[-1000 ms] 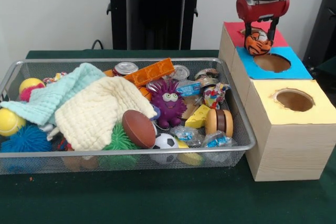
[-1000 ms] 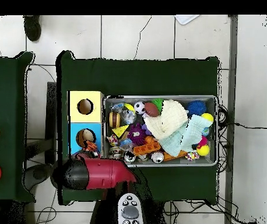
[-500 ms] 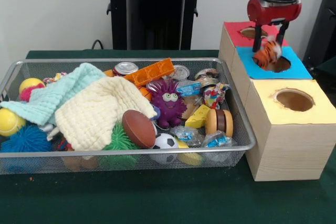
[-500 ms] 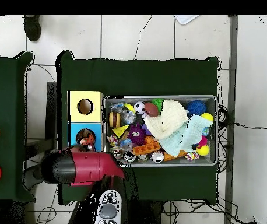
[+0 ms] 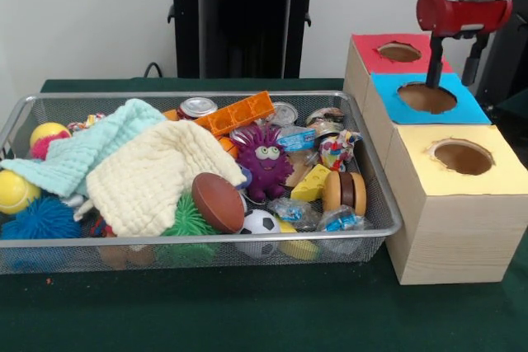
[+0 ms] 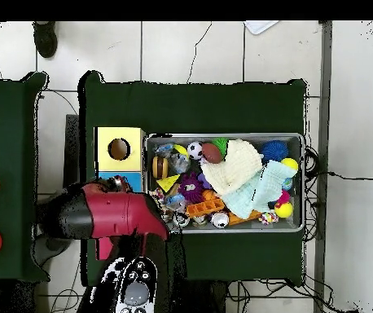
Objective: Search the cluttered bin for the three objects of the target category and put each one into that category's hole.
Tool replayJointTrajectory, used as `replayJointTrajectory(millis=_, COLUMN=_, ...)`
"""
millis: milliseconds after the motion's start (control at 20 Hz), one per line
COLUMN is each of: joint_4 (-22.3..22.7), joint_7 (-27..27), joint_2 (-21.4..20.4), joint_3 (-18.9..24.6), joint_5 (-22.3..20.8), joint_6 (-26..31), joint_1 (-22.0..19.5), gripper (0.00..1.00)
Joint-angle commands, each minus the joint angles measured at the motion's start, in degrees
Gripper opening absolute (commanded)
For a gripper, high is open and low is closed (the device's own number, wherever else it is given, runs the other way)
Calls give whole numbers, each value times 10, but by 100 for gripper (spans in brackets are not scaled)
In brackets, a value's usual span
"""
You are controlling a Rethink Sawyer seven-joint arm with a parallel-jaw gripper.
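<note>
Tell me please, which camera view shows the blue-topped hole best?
The front view. There the blue-topped hole is fully exposed, between the red and yellow tops, with the open gripper above it. In the overhead view the arm covers most of that box, and only a small strip of blue shows beside the yellow box.

The gripper (image 5: 453,68) hangs from a red wrist housing (image 5: 463,11) at the upper right of the front view, its two dark fingers (image 5: 434,62) pointing straight down, spread apart with nothing between them. From overhead, the red and black arm (image 6: 108,216) lies nearly horizontal, reaching from the base at the bottom toward the left.
</note>
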Motion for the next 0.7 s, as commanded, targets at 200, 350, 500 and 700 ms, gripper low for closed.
replayJointTrajectory(millis=200, joint_4=5, joint_7=102, joint_2=26, joint_3=14, joint_5=8, joint_6=61, joint_1=-45, gripper=100)
replayJointTrajectory(millis=350, joint_4=10, joint_7=52, joint_2=16, joint_3=4, joint_5=-32, joint_6=74, joint_1=-61, gripper=100)
replayJointTrajectory(millis=500, joint_4=8, joint_7=-10, joint_2=3, joint_3=5, joint_5=-74, joint_6=73, joint_1=-96, gripper=100)
replayJointTrajectory(millis=700, joint_4=15, joint_7=-81, joint_2=-2, joint_3=53, joint_5=-119, joint_6=53, joint_1=-172, gripper=100)
